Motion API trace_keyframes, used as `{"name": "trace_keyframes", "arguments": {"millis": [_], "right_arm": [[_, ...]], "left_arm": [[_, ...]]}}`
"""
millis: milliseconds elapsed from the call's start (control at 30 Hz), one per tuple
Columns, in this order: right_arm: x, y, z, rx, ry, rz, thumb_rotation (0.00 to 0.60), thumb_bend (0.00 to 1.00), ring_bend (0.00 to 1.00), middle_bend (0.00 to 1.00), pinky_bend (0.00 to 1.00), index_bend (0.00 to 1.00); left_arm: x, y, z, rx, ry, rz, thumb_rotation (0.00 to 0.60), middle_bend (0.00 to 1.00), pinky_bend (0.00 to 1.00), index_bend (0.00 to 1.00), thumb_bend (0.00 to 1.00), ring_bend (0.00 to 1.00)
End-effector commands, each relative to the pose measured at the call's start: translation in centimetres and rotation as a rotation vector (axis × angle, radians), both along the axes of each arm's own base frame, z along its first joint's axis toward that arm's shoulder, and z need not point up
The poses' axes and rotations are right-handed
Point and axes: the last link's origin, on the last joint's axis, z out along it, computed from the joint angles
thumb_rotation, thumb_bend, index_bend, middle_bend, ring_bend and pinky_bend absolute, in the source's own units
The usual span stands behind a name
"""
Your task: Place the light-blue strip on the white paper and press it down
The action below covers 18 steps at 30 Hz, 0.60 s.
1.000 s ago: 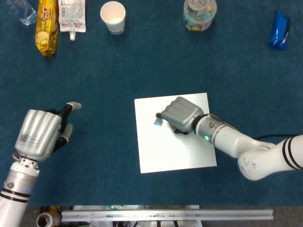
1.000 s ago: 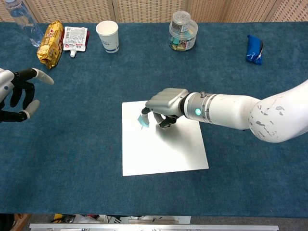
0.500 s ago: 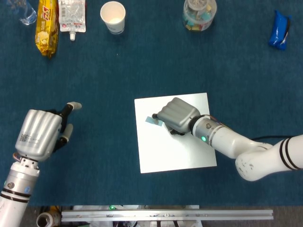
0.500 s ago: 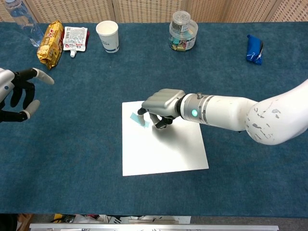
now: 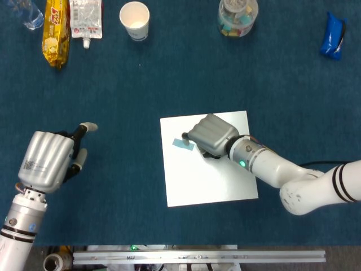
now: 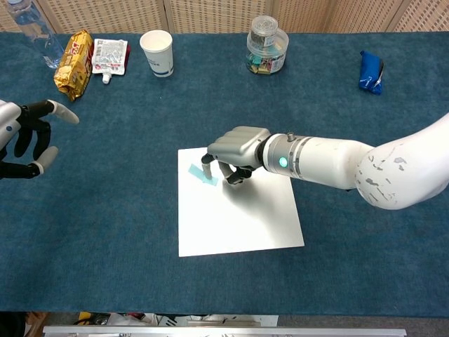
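Note:
The light-blue strip (image 5: 183, 144) lies flat on the upper left part of the white paper (image 5: 208, 175); the chest view shows the strip (image 6: 201, 174) and the paper (image 6: 238, 217) as well. My right hand (image 5: 210, 135) hovers over the paper just right of the strip, fingers curled in, one fingertip (image 5: 185, 136) pointing down at the strip's far edge. In the chest view the right hand (image 6: 235, 149) holds nothing. Whether that fingertip touches the strip is unclear. My left hand (image 5: 48, 159) stays far to the left, fingers spread and empty, also seen as the left hand (image 6: 28, 140) at the chest view's edge.
Along the far edge stand a paper cup (image 5: 135, 20), a yellow snack bag (image 5: 56, 31), a white pouch (image 5: 86, 20), a clear jar (image 5: 237, 16) and a blue packet (image 5: 333, 36). Blue cloth covers the table.
The strip went from pinched and tilted in my right hand to lying flat on the paper. The right hand shifted slightly and let go. The left hand stayed still.

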Motion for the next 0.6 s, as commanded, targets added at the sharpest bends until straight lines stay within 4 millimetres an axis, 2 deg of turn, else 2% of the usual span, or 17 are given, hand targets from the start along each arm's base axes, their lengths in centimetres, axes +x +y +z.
{"name": "trace_keyframes", "arguments": {"millis": [33, 600], "right_arm": [[-0.03, -0.07, -0.17, 0.001, 0.005, -0.001, 0.526, 1.00, 1.00, 1.00, 1.00, 0.33], [0.29, 0.03, -0.50, 0.007, -0.003, -0.001, 0.525, 1.00, 1.00, 1.00, 1.00, 0.33]], "left_arm": [[0.01, 0.00, -0.01, 0.000, 0.000, 0.000, 0.600, 0.70, 0.95, 0.29, 0.44, 0.71], [0.04, 0.05, 0.13, 0.001, 0.002, 0.001, 0.600, 0.70, 0.95, 0.29, 0.44, 0.71]]}}
